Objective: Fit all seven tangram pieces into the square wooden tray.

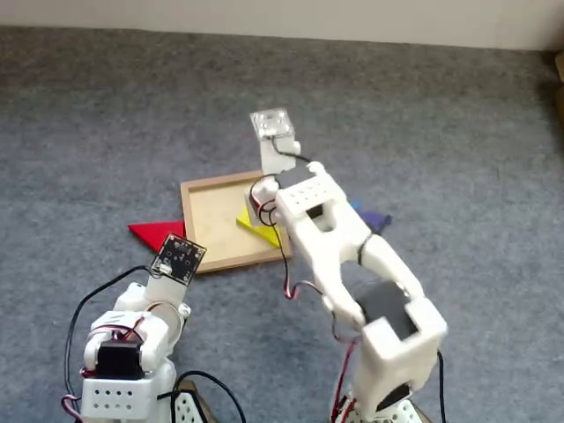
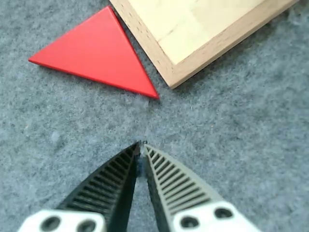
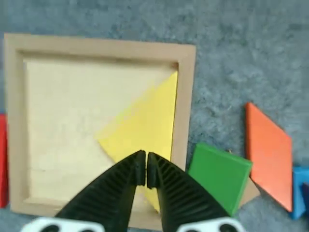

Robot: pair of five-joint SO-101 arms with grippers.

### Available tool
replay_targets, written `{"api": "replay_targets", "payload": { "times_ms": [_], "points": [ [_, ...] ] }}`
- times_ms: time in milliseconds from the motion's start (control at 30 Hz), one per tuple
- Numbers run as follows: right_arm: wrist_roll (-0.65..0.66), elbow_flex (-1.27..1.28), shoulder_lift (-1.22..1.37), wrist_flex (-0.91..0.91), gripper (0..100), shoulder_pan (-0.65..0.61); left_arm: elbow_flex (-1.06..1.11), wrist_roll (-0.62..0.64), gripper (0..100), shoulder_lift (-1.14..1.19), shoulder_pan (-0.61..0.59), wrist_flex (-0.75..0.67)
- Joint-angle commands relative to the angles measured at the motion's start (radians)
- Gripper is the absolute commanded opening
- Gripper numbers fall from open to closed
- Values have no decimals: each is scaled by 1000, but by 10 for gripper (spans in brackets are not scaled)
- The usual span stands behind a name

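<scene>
The square wooden tray (image 1: pixel 196 216) lies on the grey carpet (image 1: pixel 423 132) in the middle of the scene, slightly turned. One piece is inside it: a yellow triangle (image 3: pixel 147 123) set into the right part, with one straight edge along the right wall and its point toward the tray's middle. The rest of the tray floor is bare wood. The red triangle (image 2: pixel 96 53) lies flat on the carpet just left of the tray's near-left corner, one edge running along the wall with a thin strip of carpet between them. Just outside the right wall sits a green square (image 3: pixel 219 174). An orange parallelogram (image 3: pixel 268 154) lies farther right, and a blue piece (image 3: pixel 300 191) beyond it. A purple piece (image 1: pixel 379 218) shows to the right of the arm in the high view. The right gripper (image 3: pixel 146 166) hangs over the yellow triangle's near part with its jaws pressed together, holding nothing; whether its tips touch the piece cannot be told. The left gripper (image 2: pixel 141 150) is over bare carpet near the red triangle's point, on the near side of the tray's corner, with its jaws also pressed together and empty.
</scene>
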Motion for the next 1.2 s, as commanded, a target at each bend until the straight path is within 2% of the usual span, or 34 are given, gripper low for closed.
{"api": "replay_targets", "payload": {
  "times_ms": [0,167,367,633,1167],
  "points": [
    [12,10,-220,93,22,8,19,-2,7,8,7,5],
    [12,179,-464,208,22,15,19,-2,7,8,7,5],
    [12,518,-828,225,22,18,19,-2,7,8,7,5],
    [12,903,-1279,222,22,188,19,-2,7,8,7,5],
    [11,1297,-1699,222,22,361,19,0,6,8,10,5]
  ]
}}
